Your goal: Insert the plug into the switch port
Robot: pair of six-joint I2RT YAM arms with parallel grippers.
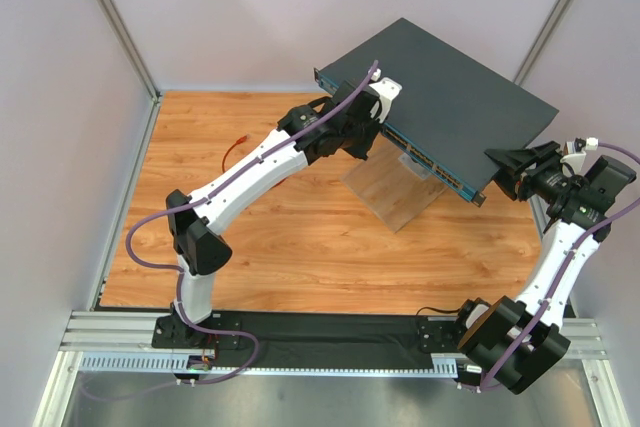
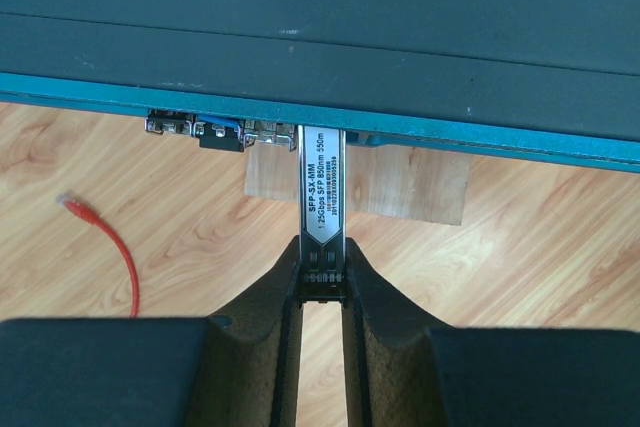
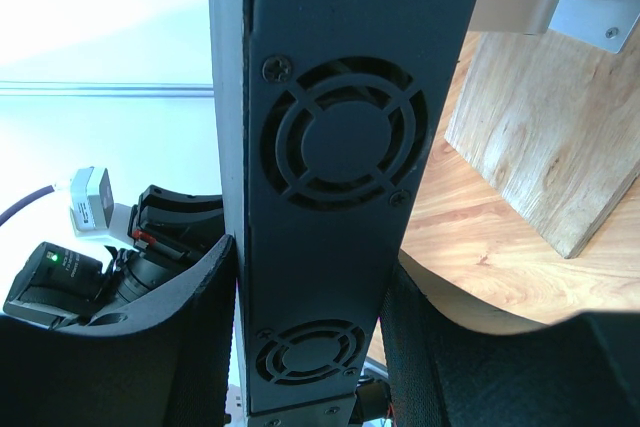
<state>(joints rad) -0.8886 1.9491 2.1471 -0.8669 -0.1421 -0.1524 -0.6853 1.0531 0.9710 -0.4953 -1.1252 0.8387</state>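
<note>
The plug (image 2: 72, 204) ends a thin red cable (image 2: 118, 252) that lies loose on the wooden floor, left of my left gripper (image 2: 322, 259); the cable (image 1: 235, 147) also shows from above. My left gripper (image 1: 378, 122) is shut on a grey labelled metal module (image 2: 322, 197), not on the plug. The module's far end meets the front face of the switch (image 2: 320, 47), beside a switch port (image 2: 222, 129) in the row. My right gripper (image 3: 312, 265) is shut on the switch's fan side (image 3: 330, 147), at the switch's right corner (image 1: 505, 169).
The switch (image 1: 450, 97) rests raised on a stand with a wooden base (image 1: 395, 192), which also shows under its edge (image 2: 400, 182). Pale walls and metal frame posts (image 1: 120, 27) close in the wooden floor. The arms' base rail (image 1: 320, 332) runs along the near edge.
</note>
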